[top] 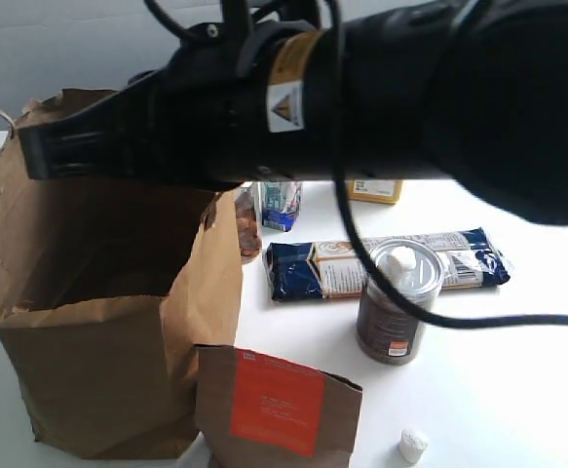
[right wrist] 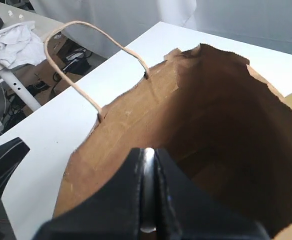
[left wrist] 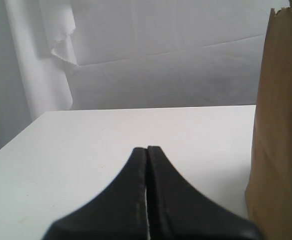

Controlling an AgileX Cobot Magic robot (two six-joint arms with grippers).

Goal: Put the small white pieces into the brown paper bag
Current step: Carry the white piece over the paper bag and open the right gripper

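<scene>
The tall brown paper bag (top: 98, 322) stands open at the left. My right gripper (right wrist: 148, 150) hovers over the bag's mouth (right wrist: 221, 145), shut on a small white piece (right wrist: 148, 172) squeezed thin between the pads. In the exterior view that arm (top: 264, 107) reaches across above the bag. A second white piece (top: 400, 261) rests on the can's lid, and a third (top: 412, 446) lies on the table at the front. My left gripper (left wrist: 147, 149) is shut with nothing in it, well above the table beside the bag's outer wall (left wrist: 281, 135).
A brown pouch with an orange-red label (top: 276, 405) leans against the bag's front. The dark can (top: 391, 327) stands to the right, a blue packet (top: 459, 261) behind it, and cartons (top: 282, 205) further back. The bag's loop handle (right wrist: 85, 55) sticks up at its rim.
</scene>
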